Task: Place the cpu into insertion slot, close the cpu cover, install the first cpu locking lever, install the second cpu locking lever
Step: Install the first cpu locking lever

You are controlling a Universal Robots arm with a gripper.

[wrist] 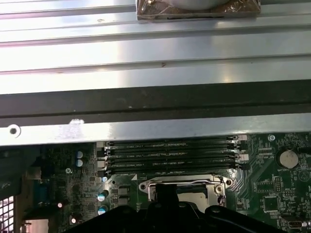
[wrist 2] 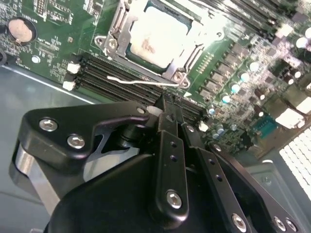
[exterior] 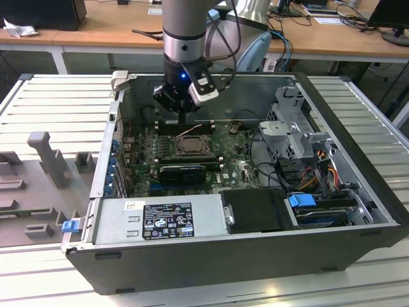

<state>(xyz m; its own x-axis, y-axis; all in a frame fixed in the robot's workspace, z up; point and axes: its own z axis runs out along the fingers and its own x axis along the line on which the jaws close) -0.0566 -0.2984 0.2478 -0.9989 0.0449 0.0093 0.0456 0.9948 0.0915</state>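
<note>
The cpu [wrist 2: 154, 33], a pale square chip, lies in the insertion slot [exterior: 190, 146] on the green board. The silver cpu cover [wrist 2: 119, 30] lies flat around it as a frame. A thin wire locking lever [wrist 2: 138, 81] sticks out free along the socket's edge, over the black memory slots [wrist: 170, 153]. My gripper [wrist 2: 164, 103] hangs just above the memory slots beside the socket, fingers shut together with nothing between them, tips close to the lever's end. In the exterior view the gripper [exterior: 184, 114] is above the back edge of the socket.
The board sits deep inside an open computer case [exterior: 96, 179] with metal walls all round. A power supply [exterior: 160, 220] fills the near side and a drive cage [exterior: 291, 128] with cables stands at the exterior view's right. A coin battery [wrist 2: 22, 30] is near the socket.
</note>
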